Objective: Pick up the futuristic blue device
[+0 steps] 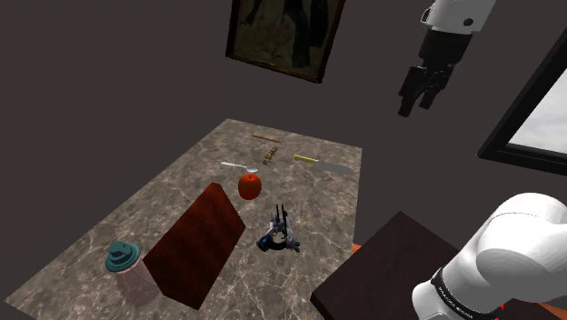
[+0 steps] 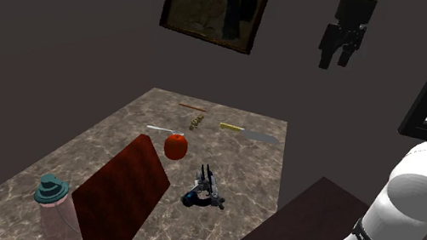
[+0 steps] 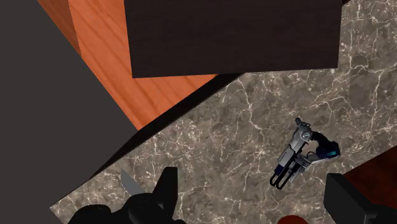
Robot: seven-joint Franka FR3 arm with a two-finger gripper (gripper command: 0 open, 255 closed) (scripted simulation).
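1. The futuristic blue device (image 1: pixel 279 234), a small blue, black and silver gadget with thin prongs sticking out of one end, lies on the brown-veined marble tabletop (image 1: pixel 100 238). It is near the table edge that faces the robot's dark box stand (image 1: pixel 386 264).
2. In the shoulder view, a dark red-brown wooden board (image 1: pixel 195 244) lies just to the device's left, apart from it. A round red fruit (image 1: pixel 250 185) sits farther back, between the device and the table's far end.
3. Toward the far end lie a yellow-handled knife (image 1: pixel 323 164) and a pale spoon (image 1: pixel 238 165). A translucent jar with a teal hat-shaped lid (image 1: pixel 123 259) stands at the board's near left corner.
4. The all-black two-finger gripper (image 1: pixel 413 107) hangs high over the table's right side, well above the device and everything else on the marble.
5. Its jaws are spread and nothing is between them. In the wrist view the device (image 3: pixel 304 154) lies far below on the marble, closer to one finger (image 3: pixel 347 200) than to the other.
6. A dark framed painting (image 1: pixel 282 32) hangs on the grey wall behind the table.
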